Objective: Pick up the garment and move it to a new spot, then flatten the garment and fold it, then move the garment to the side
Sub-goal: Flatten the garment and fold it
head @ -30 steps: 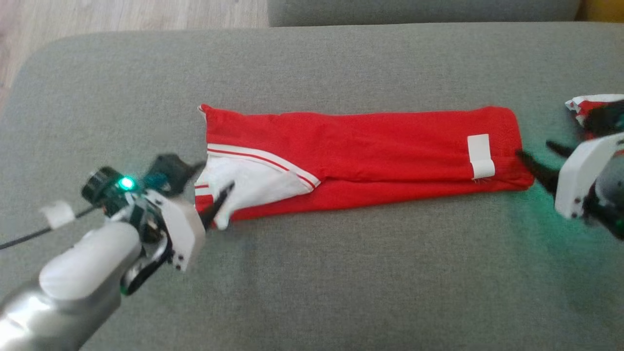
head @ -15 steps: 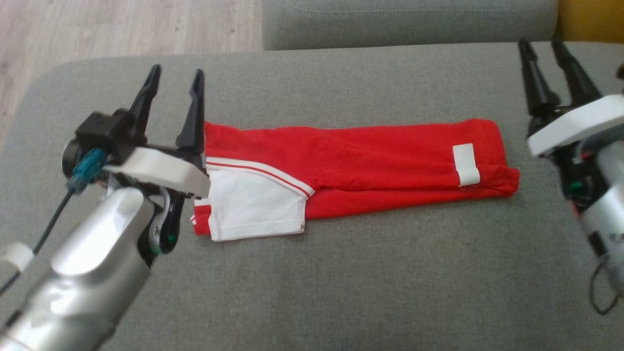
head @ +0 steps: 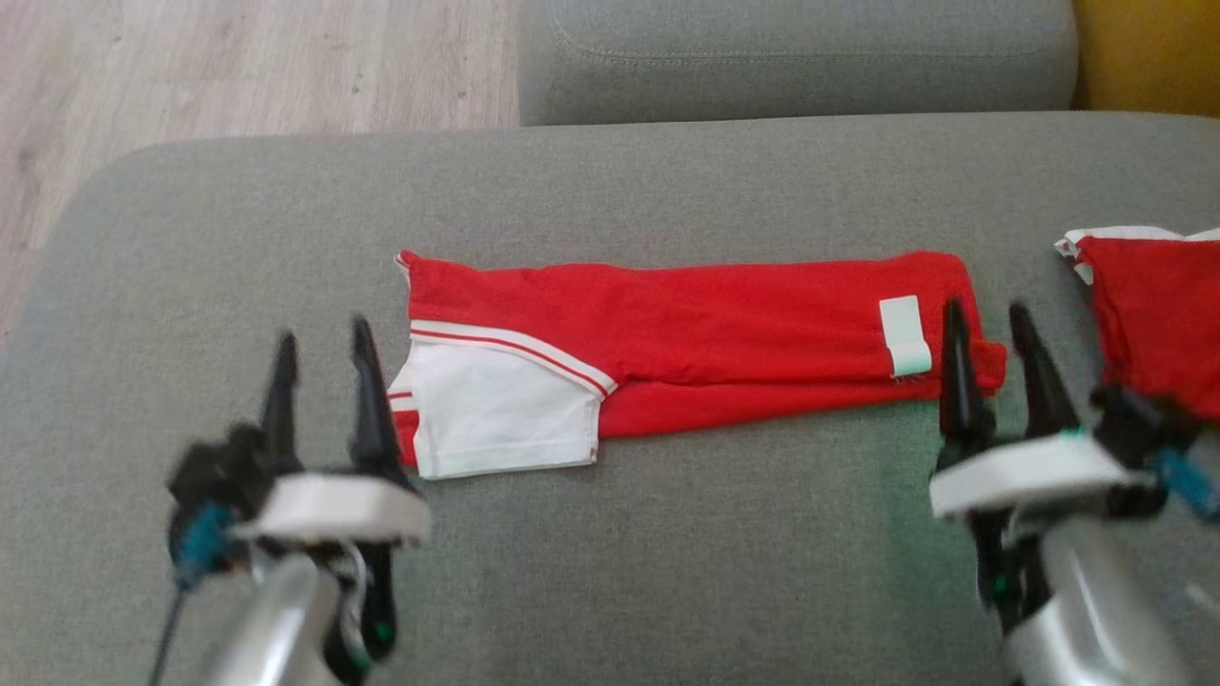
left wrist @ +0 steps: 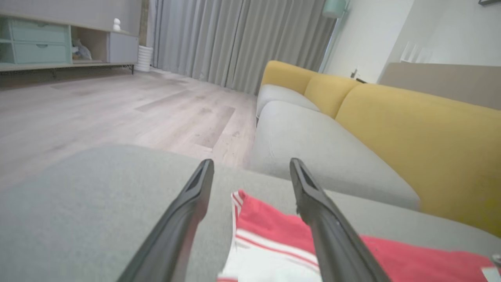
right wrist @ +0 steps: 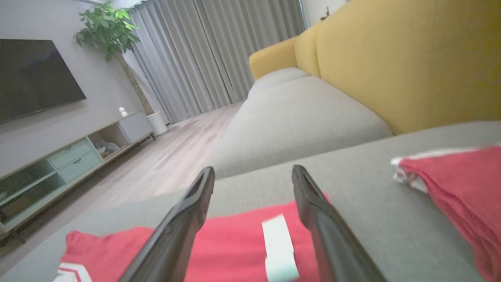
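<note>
My left gripper (head: 322, 332) sits at 8 o'clock in the head view, its 2 fingers spread wide and holding nothing. Its tips are just beside the white sleeve panel (head: 496, 419). My right gripper (head: 986, 308) sits at 4 o'clock, also spread and empty, with its tips in front of the end that carries the white label (head: 904, 333). The red garment (head: 715, 324) lies flat, folded into a long strip running 9 to 3 across the grey cushion (head: 610, 572). A second red garment (head: 1158, 314) lies at 3 o'clock, apart from it. Farther off, another cushion (head: 791, 57) is at 12 and the wooden floor (head: 238, 67) is at 11.
</note>
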Motion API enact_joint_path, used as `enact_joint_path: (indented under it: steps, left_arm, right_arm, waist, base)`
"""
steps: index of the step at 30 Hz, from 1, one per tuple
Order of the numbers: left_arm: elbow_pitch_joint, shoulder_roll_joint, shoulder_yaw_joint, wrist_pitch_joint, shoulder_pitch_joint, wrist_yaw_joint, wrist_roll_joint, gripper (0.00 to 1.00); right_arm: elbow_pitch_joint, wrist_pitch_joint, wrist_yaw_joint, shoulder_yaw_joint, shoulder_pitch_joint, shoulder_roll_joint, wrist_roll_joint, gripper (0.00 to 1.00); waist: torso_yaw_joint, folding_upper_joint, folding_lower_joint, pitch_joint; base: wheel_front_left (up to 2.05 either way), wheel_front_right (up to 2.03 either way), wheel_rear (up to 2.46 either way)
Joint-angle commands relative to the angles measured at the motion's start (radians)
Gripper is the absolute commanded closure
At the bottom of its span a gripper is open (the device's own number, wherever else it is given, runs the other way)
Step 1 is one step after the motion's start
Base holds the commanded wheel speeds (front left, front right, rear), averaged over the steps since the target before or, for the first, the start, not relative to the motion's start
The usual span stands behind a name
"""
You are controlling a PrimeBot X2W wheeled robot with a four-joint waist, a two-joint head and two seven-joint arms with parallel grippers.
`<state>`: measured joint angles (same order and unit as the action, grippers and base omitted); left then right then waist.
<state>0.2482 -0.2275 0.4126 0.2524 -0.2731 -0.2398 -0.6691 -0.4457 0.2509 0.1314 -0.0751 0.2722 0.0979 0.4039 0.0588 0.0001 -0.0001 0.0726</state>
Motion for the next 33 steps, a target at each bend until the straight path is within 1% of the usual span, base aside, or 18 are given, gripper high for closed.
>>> enact_joint_path:
  steps: [1,3,6,9,12,15,19,25,28,33]
  left_arm:
    - [-0.023,0.01,-0.046,0.009,-0.005,0.023,0.031,0.0]
    - [-0.006,0.048,-0.073,0.009,0.039,0.048,0.064,0.0]
    - [0.022,0.093,-0.118,0.009,0.077,0.086,0.103,0.0]
    - [0.043,0.118,-0.143,0.009,0.086,0.125,0.148,0.0]
    - [0.052,0.136,-0.176,0.009,0.078,0.149,0.179,0.0]
    - [0.06,0.149,-0.196,0.009,0.065,0.171,0.205,0.0]
    - [0.078,0.162,-0.199,0.009,0.048,0.2,0.234,0.0]
    - [0.12,0.173,-0.182,0.009,0.027,0.231,0.253,0.0]
    - [0.123,0.175,-0.189,0.009,0.013,0.233,0.257,0.0]
    - [0.126,0.177,-0.188,0.009,-0.006,0.242,0.267,0.0]
  right_arm:
    - [0.049,0.011,-0.001,-0.002,0.0,-0.015,-0.022,0.0]
    - [0.066,0.011,-0.001,0.009,-0.044,-0.031,-0.063,0.0]
    - [0.085,0.011,-0.001,0.017,-0.08,-0.042,-0.084,0.0]
    - [0.096,0.011,-0.001,0.02,-0.09,-0.046,-0.098,0.0]
    - [0.087,0.011,-0.001,0.027,-0.088,-0.047,-0.111,0.0]
    - [0.057,0.006,-0.001,0.061,-0.069,-0.047,-0.142,0.0]
    - [-0.016,-0.027,-0.001,0.147,-0.011,-0.047,-0.183,0.0]
    - [-0.172,-0.077,-0.001,0.292,0.081,-0.048,-0.23,0.0]
    - [-0.248,-0.092,-0.001,0.321,0.124,-0.048,-0.25,0.0]
    - [-0.361,-0.121,-0.001,0.329,0.167,-0.048,-0.279,0.0]
  waist:
    - [0.0,-0.0001,0.0001,-0.003]
    - [0.0,-0.0001,0.0001,-0.005]
    - [-0.001,-0.0001,0.0001,-0.004]
    - [0.001,-0.0001,0.0001,0.002]
    - [0.006,-0.0001,0.0001,0.01]
    - [0.014,-0.0001,0.0001,0.025]
    - [0.026,-0.0001,0.0001,0.057]
    - [0.049,-0.0001,0.0001,0.094]
    - [0.059,-0.0001,0.0001,0.112]
    - [0.07,-0.0001,0.0001,0.126]
  base:
    - [0.0,0.0,0.0]
    - [0.0,0.0,0.0]
    - [0.0,0.0,0.0]
    - [0.0,0.0,0.0]
    - [0.0,0.0,0.0]
    - [0.0,0.0,0.0]
    - [0.0,0.0,0.0]
    - [0.0,0.0,0.0]
    - [0.0,0.0,0.0]
    - [0.0,0.0,0.0]
